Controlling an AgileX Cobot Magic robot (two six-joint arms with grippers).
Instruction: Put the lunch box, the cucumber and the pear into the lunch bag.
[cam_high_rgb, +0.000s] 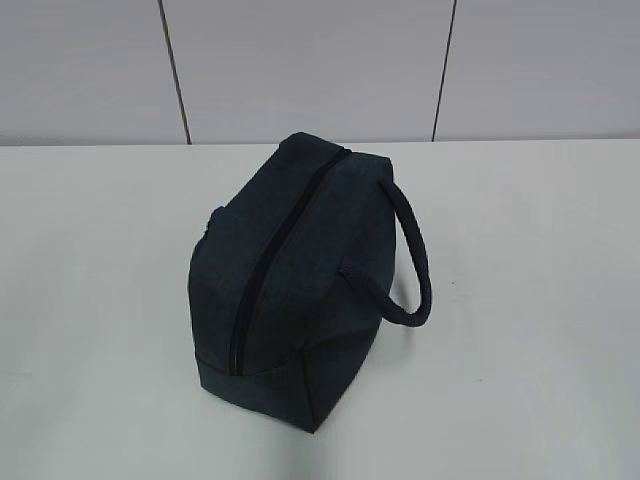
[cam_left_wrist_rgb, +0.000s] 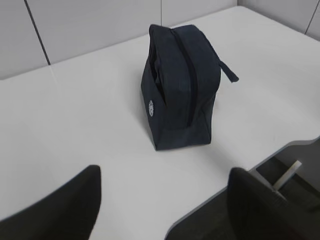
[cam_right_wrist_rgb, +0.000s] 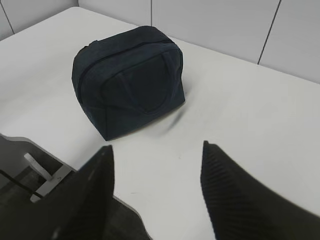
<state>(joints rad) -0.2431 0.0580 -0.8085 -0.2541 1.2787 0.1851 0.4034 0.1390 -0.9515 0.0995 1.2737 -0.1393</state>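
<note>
Both grippers, left (cam_left_wrist_rgb: 162, 200) and right (cam_right_wrist_rgb: 155, 190), hang with fingers spread and nothing between them, well short of the lunch bag (cam_high_rgb: 285, 290). That bag stands upright on the white table (cam_high_rgb: 90, 300), zipper (cam_high_rgb: 280, 255) closed, one loop handle (cam_high_rgb: 412, 260) drooping to its side.

Lunch bag (cam_left_wrist_rgb: 182, 87) upright on table (cam_left_wrist_rgb: 75, 130), zipped; left tool (cam_left_wrist_rgb: 162, 202) spread, empty.

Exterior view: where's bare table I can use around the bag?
The lunch bag stands alone mid-table. Bare surface lies to its left, to its right beyond the loop handle, and in front toward the near edge. Tightest is behind it, toward the wall.
</note>
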